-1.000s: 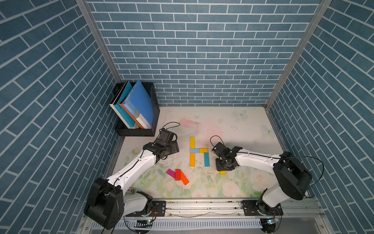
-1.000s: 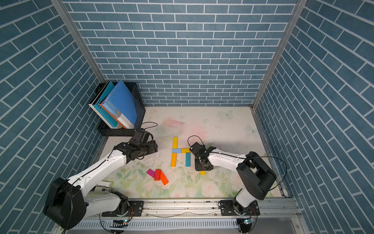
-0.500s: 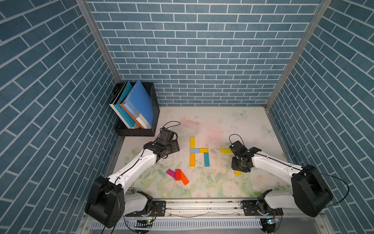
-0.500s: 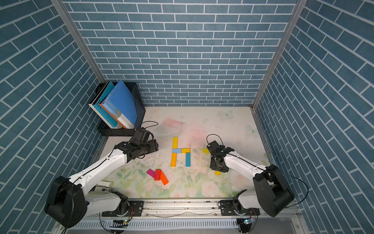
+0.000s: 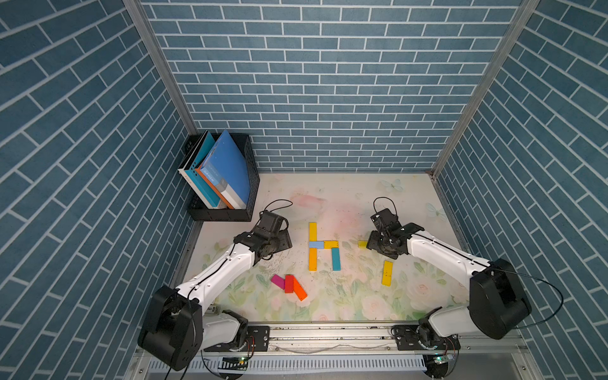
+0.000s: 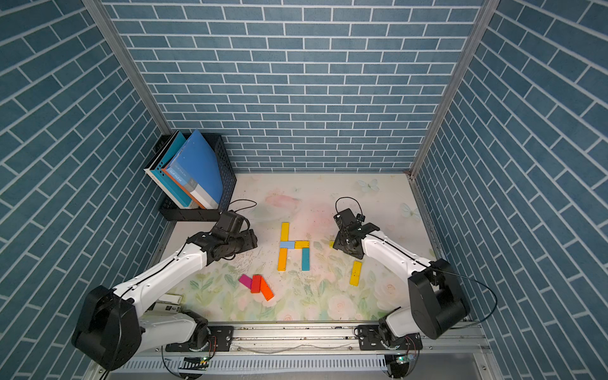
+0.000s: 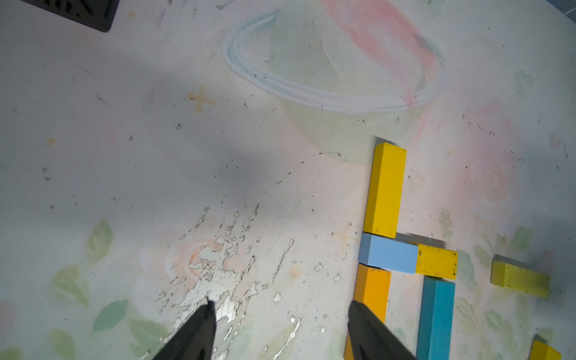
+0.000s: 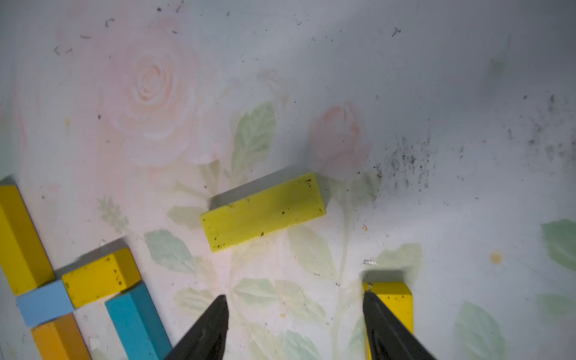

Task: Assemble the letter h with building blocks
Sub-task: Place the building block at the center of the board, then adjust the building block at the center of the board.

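Note:
Five building blocks lie flat as an h in both top views: a yellow block (image 5: 312,231), a light blue one (image 5: 316,244), an orange-yellow one (image 5: 312,259), a short yellow one (image 5: 331,244) and a teal one (image 5: 335,259). My right gripper (image 8: 294,296) stands open and empty just right of them, over the mat. A pale yellow block (image 8: 263,212) lies ahead of its tips, and another yellow block (image 5: 387,272) lies beside one finger. My left gripper (image 7: 280,304) is open and empty, left of the h. Magenta (image 5: 278,281), red (image 5: 289,283) and orange (image 5: 300,288) blocks lie loose in front.
A black rack (image 5: 250,204) holding big blue books (image 5: 227,171) stands at the back left corner. Blue brick walls close in the flowered mat (image 5: 329,197) on three sides. A metal rail (image 5: 329,335) with both arm bases runs along the front edge.
My right arm has swung right and back, away from the h, and its jaws have opened wider. The pale yellow block came into view beside it. The left arm has barely moved.

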